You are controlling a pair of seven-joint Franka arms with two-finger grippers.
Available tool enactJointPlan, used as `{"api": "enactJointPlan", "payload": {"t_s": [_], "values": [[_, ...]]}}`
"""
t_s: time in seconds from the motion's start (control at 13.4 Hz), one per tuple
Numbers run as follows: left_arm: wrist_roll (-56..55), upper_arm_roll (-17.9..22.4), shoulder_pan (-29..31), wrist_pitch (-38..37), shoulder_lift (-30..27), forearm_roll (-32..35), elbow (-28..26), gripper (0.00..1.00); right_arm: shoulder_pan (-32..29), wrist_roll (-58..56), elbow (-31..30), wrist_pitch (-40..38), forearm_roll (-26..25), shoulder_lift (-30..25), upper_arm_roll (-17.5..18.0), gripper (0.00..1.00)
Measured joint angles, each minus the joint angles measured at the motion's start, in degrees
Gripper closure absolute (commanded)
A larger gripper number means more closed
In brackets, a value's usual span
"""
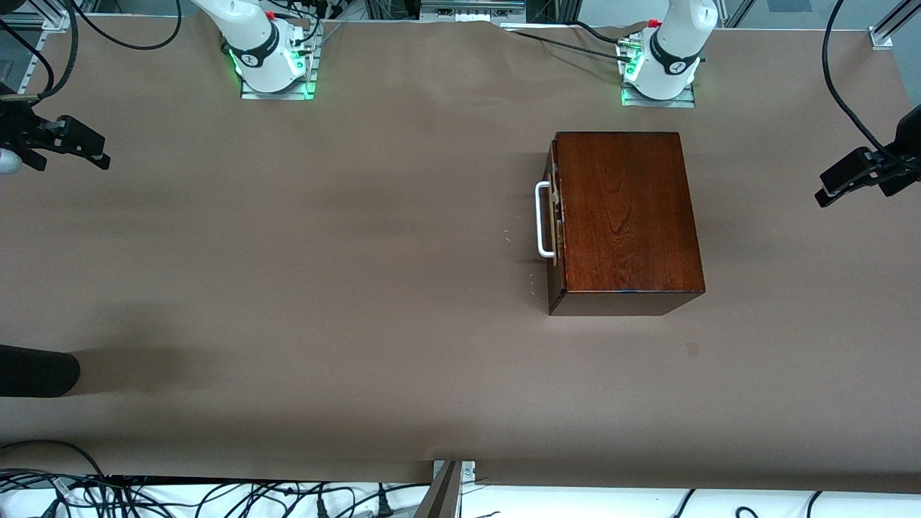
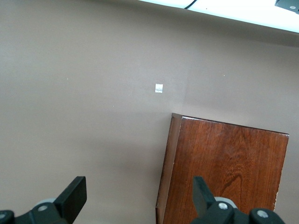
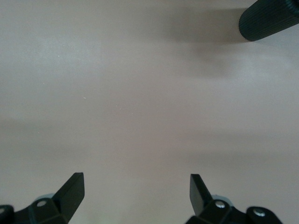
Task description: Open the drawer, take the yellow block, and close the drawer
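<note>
My big brown worktop point(image 1: 324, 288) is the largest thing here. One shiny dark red-brown wooden box point(image 1: 626, 216) sits on it, at my left arm's end, close to that arm's base.

The drawer point(image 1: 552, 216), with its dark red-brown front, is pushed all the way into the box. Its front faces my right arm's end of the worktop. One white U-shaped bar handle point(image 1: 543, 219) sticks out from it. Nothing sits in front of the handle.

One black ribbed round stick point(image 1: 36, 370) pokes in over the edge at my right arm's end. One tiny pale square mark point(image 1: 692, 349) is on the worktop, nearer the front camera than the box.

I cannot see the yellow block.

I have two claws. My left claw point(image 2: 140, 193) hangs over the worktop and the box's edge, its fingers wide apart and holding nothing. My right claw point(image 3: 135, 191) hangs over bare worktop, spread wide and holding nothing too.
</note>
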Motion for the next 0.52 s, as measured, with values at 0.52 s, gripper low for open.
{"api": "enactJointPlan", "payload": {"t_s": [0.52], "values": [[0.0,-0.1,0.0,-0.5,0.1,0.0,0.0,0.0,0.0,0.0,0.0,0.0,0.0,0.0,0.0,0.0]]}}
